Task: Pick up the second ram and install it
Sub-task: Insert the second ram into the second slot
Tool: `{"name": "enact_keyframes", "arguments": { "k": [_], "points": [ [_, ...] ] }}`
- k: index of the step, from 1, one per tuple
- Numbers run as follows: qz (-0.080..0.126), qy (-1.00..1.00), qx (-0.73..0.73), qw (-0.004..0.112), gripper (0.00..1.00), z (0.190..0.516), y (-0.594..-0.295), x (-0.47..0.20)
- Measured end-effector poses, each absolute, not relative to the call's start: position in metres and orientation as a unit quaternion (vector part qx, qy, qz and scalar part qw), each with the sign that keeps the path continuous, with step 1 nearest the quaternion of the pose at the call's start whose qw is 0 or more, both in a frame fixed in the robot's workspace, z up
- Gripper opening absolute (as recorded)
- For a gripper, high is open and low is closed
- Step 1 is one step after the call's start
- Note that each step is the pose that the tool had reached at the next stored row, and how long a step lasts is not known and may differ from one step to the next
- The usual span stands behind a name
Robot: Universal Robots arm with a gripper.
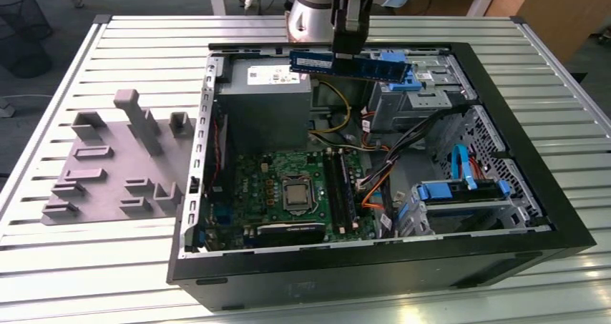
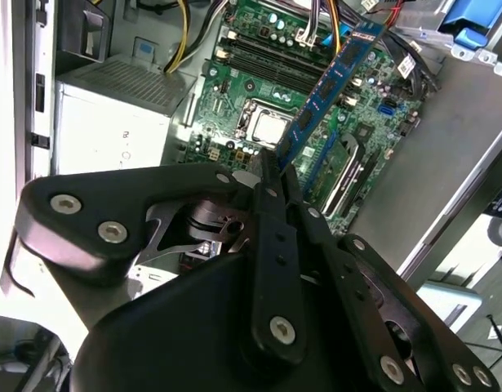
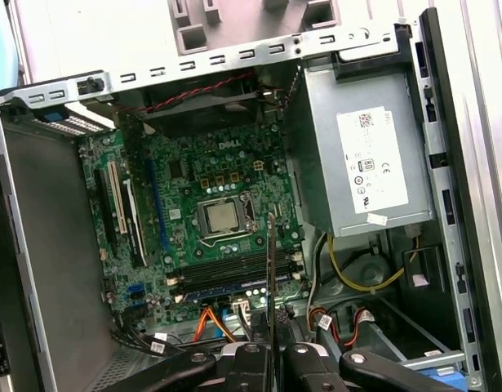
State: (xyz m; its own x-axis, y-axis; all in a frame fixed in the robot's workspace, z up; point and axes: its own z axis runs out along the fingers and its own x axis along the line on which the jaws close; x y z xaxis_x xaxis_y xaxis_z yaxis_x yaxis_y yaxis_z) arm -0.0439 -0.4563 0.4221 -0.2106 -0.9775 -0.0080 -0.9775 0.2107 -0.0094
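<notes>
The second ram (image 1: 350, 65), a long blue stick with dark chips, hangs level above the far end of the open computer case (image 1: 534, 217). My gripper (image 1: 345, 51) is shut on its upper edge. In the second wrist view the ram (image 2: 334, 88) reaches out from the fingertips (image 2: 268, 175) over the green motherboard (image 2: 242, 86). In the first wrist view the ram (image 3: 271, 269) shows edge-on, above the long memory slots (image 3: 234, 268) beside the processor (image 3: 221, 216). In the exterior view the memory slots (image 1: 340, 188) lie well below and nearer than the stick.
A grey power supply (image 1: 267, 88) sits below and to the left of the gripper in the exterior view. Light-blue drive brackets (image 1: 460, 190) and orange and yellow cables (image 1: 377, 184) crowd the exterior view's right side of the case. A grey holder fixture (image 1: 114, 159) stands on the slatted table (image 1: 96, 267) at the left.
</notes>
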Motion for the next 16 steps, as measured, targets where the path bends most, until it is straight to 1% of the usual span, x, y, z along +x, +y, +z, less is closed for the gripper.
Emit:
{"name": "enact_keyframes", "arguments": {
  "k": [16],
  "points": [
    [-0.001,0.804,-0.594,0.006,0.14,0.4221,-0.4563,-0.0439]
  ]
}}
